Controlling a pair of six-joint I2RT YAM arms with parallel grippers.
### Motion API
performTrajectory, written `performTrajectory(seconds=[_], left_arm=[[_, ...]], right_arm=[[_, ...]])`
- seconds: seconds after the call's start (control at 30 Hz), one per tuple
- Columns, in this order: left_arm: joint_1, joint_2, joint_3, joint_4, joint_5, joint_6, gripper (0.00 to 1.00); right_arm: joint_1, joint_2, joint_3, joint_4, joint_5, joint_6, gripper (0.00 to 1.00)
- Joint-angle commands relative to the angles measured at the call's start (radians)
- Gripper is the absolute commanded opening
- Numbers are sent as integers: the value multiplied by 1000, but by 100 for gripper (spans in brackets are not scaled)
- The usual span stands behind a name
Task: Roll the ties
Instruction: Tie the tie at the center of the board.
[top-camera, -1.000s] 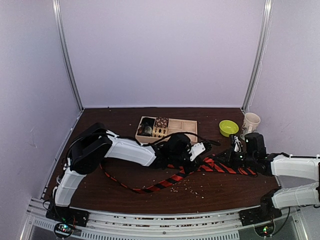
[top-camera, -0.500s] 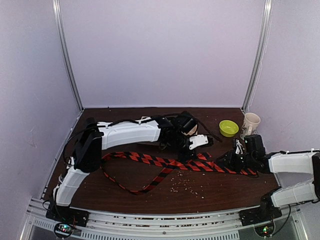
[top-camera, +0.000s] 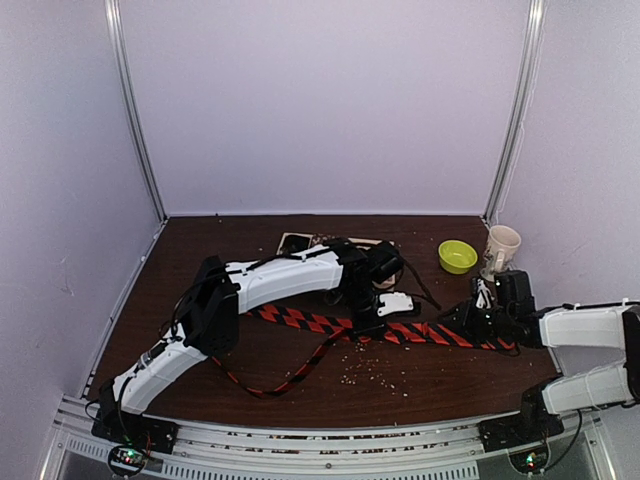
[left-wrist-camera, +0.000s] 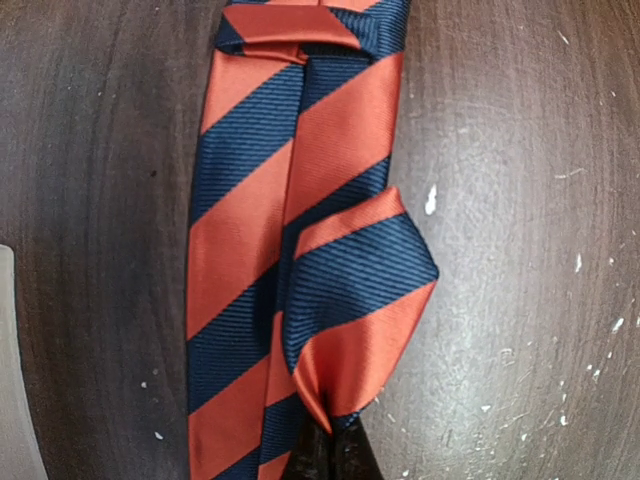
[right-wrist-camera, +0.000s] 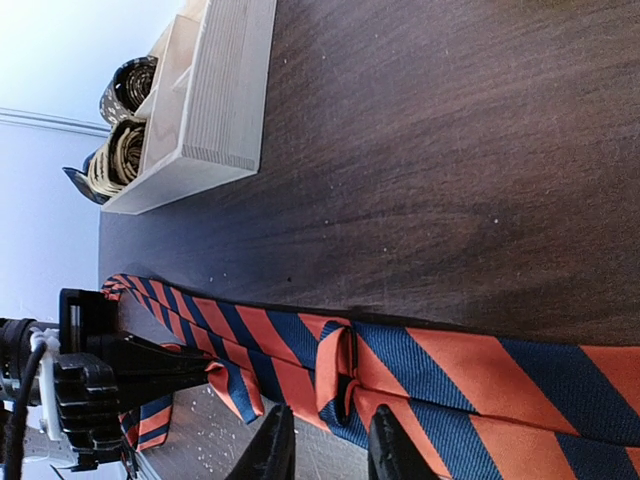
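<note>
Pinches a fold of the long red-orange-and-black striped fabric necktie (top-camera: 305, 320), stretched across the dark wooden table (top-camera: 220, 235), in shut left jaws; holds right jaws slightly apart near its right end

Top external sits high behind the arm bases, facing the far wall, with the whole table (top-camera: 250, 385) in frame. Left wrist looks straight down, very close on the striped tie (left-wrist-camera: 255, 250). Right wrist is low over the tabletop, frame turned sideways, facing left along the same tie toward the left gripper (right-wrist-camera: 205, 375) and wooden tray (right-wrist-camera: 225, 80). All three views share the tie.
</note>
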Motion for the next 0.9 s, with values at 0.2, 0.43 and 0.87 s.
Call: performTrajectory(seconds=[0.2, 0.43, 0.87], left_arm=[[18, -45, -60, 139, 50, -48, 0], [84, -251, -457, 338, 60, -110, 0], [158, -460, -944, 405, 27, -179, 0]], right_arm=[[28, 153, 24, 103, -23, -8, 29], [80, 303, 66, 166, -28, -6, 27], [261, 444, 133, 234, -13, 39, 25]])
